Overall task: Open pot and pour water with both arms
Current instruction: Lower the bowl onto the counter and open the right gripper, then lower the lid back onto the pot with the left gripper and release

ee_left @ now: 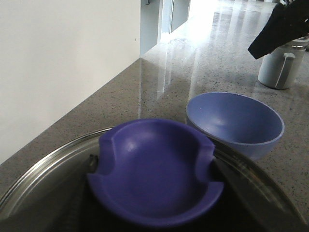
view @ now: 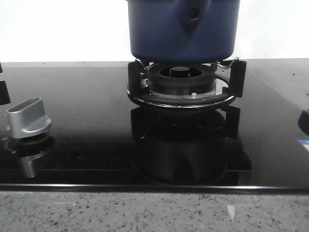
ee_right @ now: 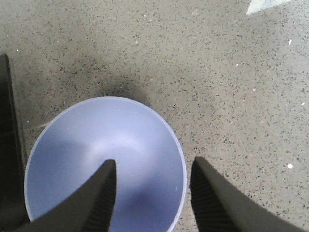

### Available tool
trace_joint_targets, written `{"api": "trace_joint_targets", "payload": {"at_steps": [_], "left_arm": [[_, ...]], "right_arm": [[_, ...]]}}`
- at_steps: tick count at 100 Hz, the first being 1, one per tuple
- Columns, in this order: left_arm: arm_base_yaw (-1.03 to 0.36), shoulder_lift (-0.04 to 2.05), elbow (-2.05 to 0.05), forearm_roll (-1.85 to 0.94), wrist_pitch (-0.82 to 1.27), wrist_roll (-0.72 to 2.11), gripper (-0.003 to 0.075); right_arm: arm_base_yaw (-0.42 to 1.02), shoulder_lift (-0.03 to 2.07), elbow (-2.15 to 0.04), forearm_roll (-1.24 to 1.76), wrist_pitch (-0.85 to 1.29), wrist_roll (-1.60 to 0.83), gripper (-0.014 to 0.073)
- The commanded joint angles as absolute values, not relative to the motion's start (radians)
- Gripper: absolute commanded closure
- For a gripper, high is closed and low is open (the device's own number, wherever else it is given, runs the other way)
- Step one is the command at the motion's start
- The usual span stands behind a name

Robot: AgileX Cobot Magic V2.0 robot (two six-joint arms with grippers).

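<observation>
Our right gripper (ee_right: 152, 193) hangs with its two dark fingers spread apart, nothing between them, over the rim of a pale blue round bowl (ee_right: 96, 145) sitting on the speckled grey stone counter (ee_right: 231, 72). Our left gripper's state we cannot tell: in its wrist view the fingers are blurred dark shapes low in the frame, lying close against a deep purple-blue scooped knob (ee_left: 154, 179) on what looks like a glass lid with a steel rim (ee_left: 43, 166). We judge it may be holding that lid, but contact is not clear.

From the front, the large dark blue round pot (view: 159, 34) sits on the black ring-shaped burner grate (view: 186, 79) of a glossy black glass cooktop (view: 87, 121), its teardrop side bracket (view: 192, 14) facing us. A silver control knob (view: 28, 116) stands well to the left. The pot's top is out of frame, so we cannot see whether it is open.

We expect the pot to be heavy and rigid, its matte sides offering fair friction. With water inside, the weight would shift on tilting, so the side brackets look the surest hold.
</observation>
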State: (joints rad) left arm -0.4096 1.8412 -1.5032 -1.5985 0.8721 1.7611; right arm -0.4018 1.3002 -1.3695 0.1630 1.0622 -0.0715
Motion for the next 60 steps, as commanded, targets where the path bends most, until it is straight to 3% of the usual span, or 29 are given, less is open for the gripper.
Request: {"api": "trace_joint_targets", "payload": {"at_steps": [1, 9, 19, 45, 60], "left_arm": [[-0.407, 1.794, -1.533, -1.673, 0.899, 1.761, 0.0318], [-0.389, 1.788, -1.533, -1.673, 0.904, 1.752, 0.0188], [-0.356, 1.759, -1.533, -1.689, 0.921, 1.742, 0.0115], [-0.212, 1.624, -1.535, -1.747, 1.004, 1.713, 0.0117], [-0.113, 1.533, -1.535, -1.747, 1.058, 1.670, 0.0162]], "right_arm": [[-0.407, 1.271, -1.390, 0.173, 1.011, -0.085, 0.0275], [-0.407, 1.271, -1.390, 0.173, 1.009, -0.085, 0.0275], [-0.407, 1.271, -1.390, 0.175, 1.009, -0.085, 0.0275], [-0.407, 1.271, -1.390, 0.210, 1.009, -0.085, 0.0275], [-0.407, 1.269, -1.390, 0.320, 1.009, -0.139, 0.0275]]}}
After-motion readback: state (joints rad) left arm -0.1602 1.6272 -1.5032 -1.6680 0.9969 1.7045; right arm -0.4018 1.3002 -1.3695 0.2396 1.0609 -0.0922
